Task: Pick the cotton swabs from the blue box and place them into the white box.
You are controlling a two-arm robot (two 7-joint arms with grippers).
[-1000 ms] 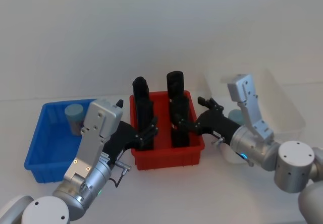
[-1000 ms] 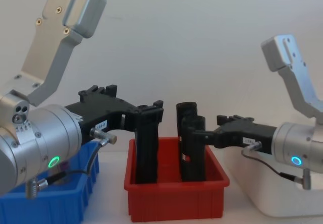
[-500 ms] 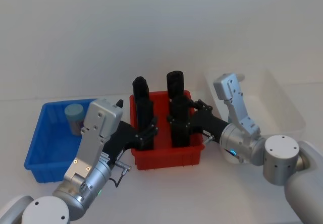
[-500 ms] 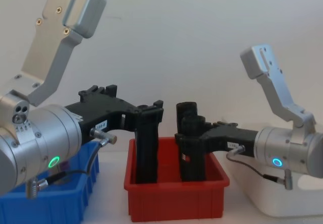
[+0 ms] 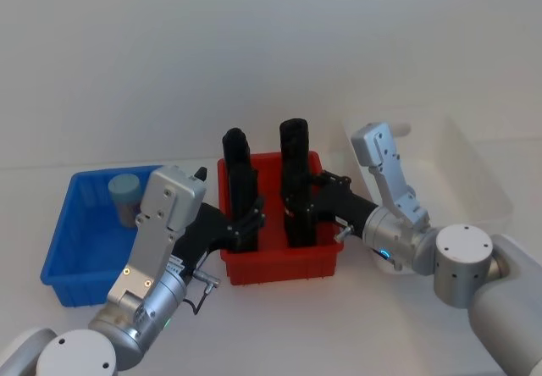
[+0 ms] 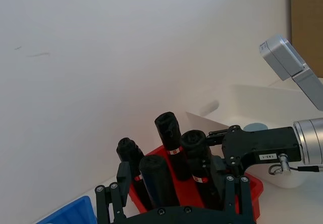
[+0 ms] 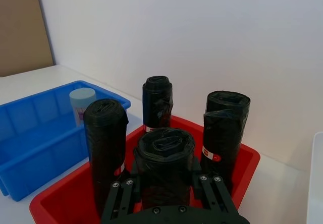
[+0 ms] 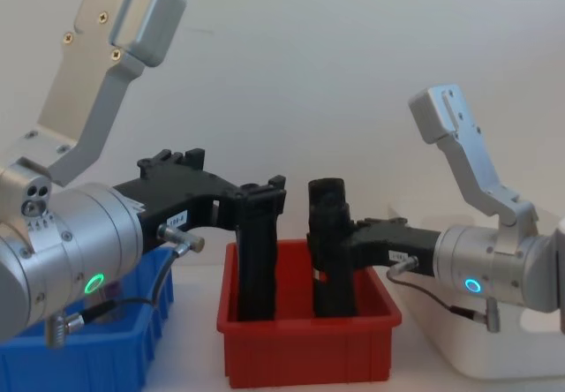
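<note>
Both arms reach forward over the red bin, the landmark between the blue box on its left and the white box on its right. The left gripper comes in from the bin's front left, its silver forearm raised behind it, and its fingers stand on either side of the front-left black container; whether they press on it cannot be told. The right gripper stretches level from the white box's side and its jaws sit close around the front-right black container, still closing on it well below the top. Two more black containers stand upright at the back of the red bin. One jar of cotton swabs stands upright in the far corner of the blue box, well apart from both grippers. Another pale blue lid shows inside the white box, mostly hidden by the right arm.
</note>
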